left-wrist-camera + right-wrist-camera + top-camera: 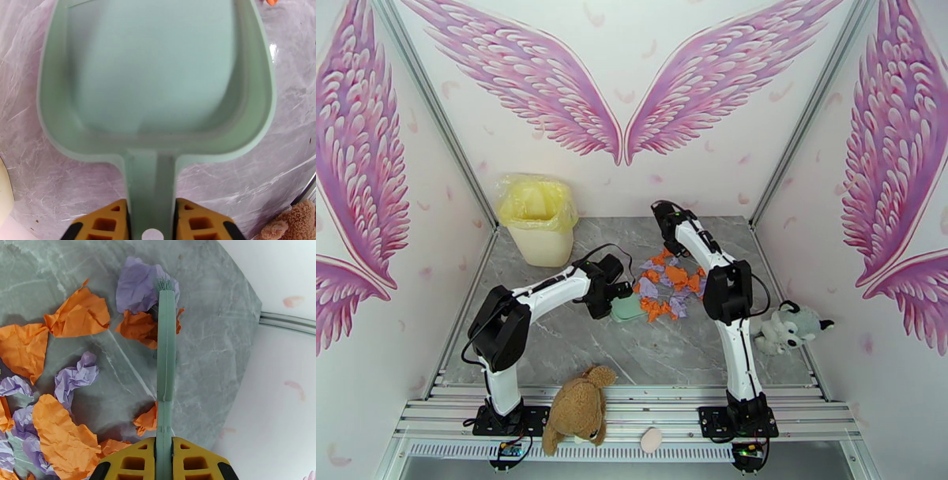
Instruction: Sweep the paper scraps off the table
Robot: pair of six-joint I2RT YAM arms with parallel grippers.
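Left jaws were clamped tight on the handle of the dustpan (pixel 158 71), one yellow finger (pixel 106 225) on each side of the stem. The pan lay flat on the grey tabletop (pixel 632 355), just left of the heap, its wide mouth turned toward the paper. One orange bit (pixel 271 2) sat just outside the pan's far right rim.

Over on the right, the jaws were closed on the thin green handle of the brush (pixel 166 350). It reached out over the far side of the heap. Its bristled tip was down among the paper, against a purple wad (pixel 138 287) and an orange one (pixel 138 329).

And the scraps (pixel 671 284)? They were bunched in the middle of the tabletop, toward the far side, between the two arms. Orange and purple wads were mixed together, most of them on the near side of the brush. One small orange piece (pixel 147 420) lay right beside the handle, close to the jaws.

A yellow-lined bin (pixel 539 221) stood in the far left corner. A brown plush (pixel 579 406) slumped on the near frame and a grey one (pixel 788 328) lay at the right edge.
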